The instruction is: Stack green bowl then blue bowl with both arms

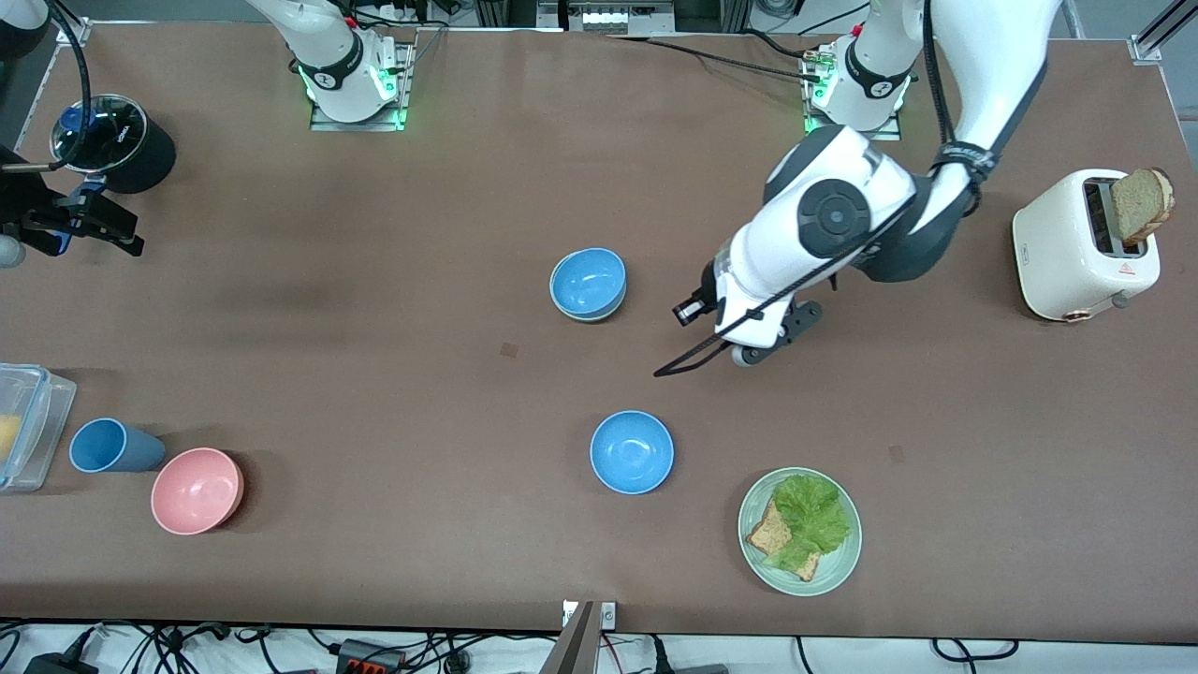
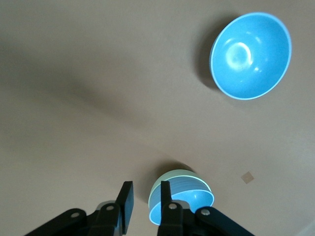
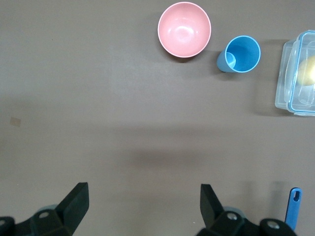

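Observation:
A blue bowl (image 1: pixel 588 281) sits nested in the green bowl (image 2: pixel 170 176) near the table's middle; only the green bowl's pale rim shows under it. My left gripper (image 1: pixel 688 312) (image 2: pixel 146 189) hangs just beside this stack, toward the left arm's end. It is open by a narrow gap, with nothing between its fingers (image 2: pixel 127 201). A second blue bowl (image 1: pixel 632 451) (image 2: pixel 251 55) stands alone, nearer the front camera. My right gripper (image 1: pixel 126 234) (image 3: pixel 145 201) waits wide open and empty at the right arm's end of the table.
A green plate (image 1: pixel 842 562) with lettuce and toast lies near the front edge. A pink bowl (image 1: pixel 197 490) (image 3: pixel 184 28), a blue cup (image 1: pixel 103 446) (image 3: pixel 241 54) and a clear container (image 1: pixel 33 421) (image 3: pixel 295 73) stand at the right arm's end. A white toaster (image 1: pixel 1076 248) holds bread. A black pot (image 1: pixel 117 142) is there too.

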`<state>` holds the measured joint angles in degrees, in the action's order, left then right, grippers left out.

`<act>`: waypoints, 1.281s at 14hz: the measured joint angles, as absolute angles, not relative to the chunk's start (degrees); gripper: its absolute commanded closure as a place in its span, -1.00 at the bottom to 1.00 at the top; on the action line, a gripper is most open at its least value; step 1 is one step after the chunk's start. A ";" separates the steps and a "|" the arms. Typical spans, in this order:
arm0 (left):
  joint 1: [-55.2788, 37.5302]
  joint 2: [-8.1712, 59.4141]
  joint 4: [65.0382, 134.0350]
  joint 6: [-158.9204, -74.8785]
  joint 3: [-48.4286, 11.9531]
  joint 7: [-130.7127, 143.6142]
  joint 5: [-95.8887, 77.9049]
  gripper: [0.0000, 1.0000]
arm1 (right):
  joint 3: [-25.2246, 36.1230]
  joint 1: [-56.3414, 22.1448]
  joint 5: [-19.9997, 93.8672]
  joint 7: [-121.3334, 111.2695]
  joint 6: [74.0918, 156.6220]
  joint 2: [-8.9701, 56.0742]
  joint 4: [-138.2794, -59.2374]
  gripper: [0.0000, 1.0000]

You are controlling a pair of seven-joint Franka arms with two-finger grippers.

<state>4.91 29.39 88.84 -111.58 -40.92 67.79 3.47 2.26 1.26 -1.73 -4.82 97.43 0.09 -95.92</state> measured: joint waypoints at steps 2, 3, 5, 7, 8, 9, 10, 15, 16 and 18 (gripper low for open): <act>5.69 29.36 85.17 -107.00 -40.86 63.19 3.47 0.26 | 2.27 1.26 -1.72 -4.82 97.56 0.04 -96.19 -1.00; 6.29 29.35 83.38 -104.82 -40.82 61.58 3.47 0.22 | 2.28 1.26 -1.72 -4.82 97.93 0.00 -96.44 -1.00; 7.90 29.35 80.96 -101.53 -40.73 58.32 3.47 0.15 | 2.28 1.26 -1.72 -4.81 98.48 -0.04 -96.84 -1.00; 9.58 29.36 79.54 -99.15 -40.67 54.32 3.47 0.10 | 2.28 1.26 -1.72 -4.81 98.76 -0.06 -96.98 -1.00; 10.34 29.37 78.92 -97.96 -40.65 52.37 3.47 0.08 | 2.28 1.26 -1.72 -4.80 98.86 -0.07 -96.99 -1.00; 11.07 29.37 78.13 -96.79 -40.61 50.29 3.47 0.08 | 2.28 1.26 -1.72 -4.80 98.91 -0.10 -97.00 -1.00; 11.78 29.38 77.31 -95.62 -40.57 47.93 3.47 0.08 | 2.28 1.26 -1.72 -4.80 98.94 -0.16 -97.03 -1.00; 12.68 28.14 75.52 -93.91 -35.14 35.20 1.27 0.13 | 2.28 1.26 -1.72 -4.80 97.42 -0.50 -97.52 -1.00; 12.03 27.08 75.52 -93.71 -32.33 31.91 -0.59 0.13 | 2.28 1.26 -1.72 -4.79 96.49 -0.50 -97.53 -1.00; 8.10 24.21 75.92 -92.65 -23.86 25.85 -2.64 0.09 | 2.29 1.26 -1.72 -4.77 95.17 -0.52 -97.53 -1.00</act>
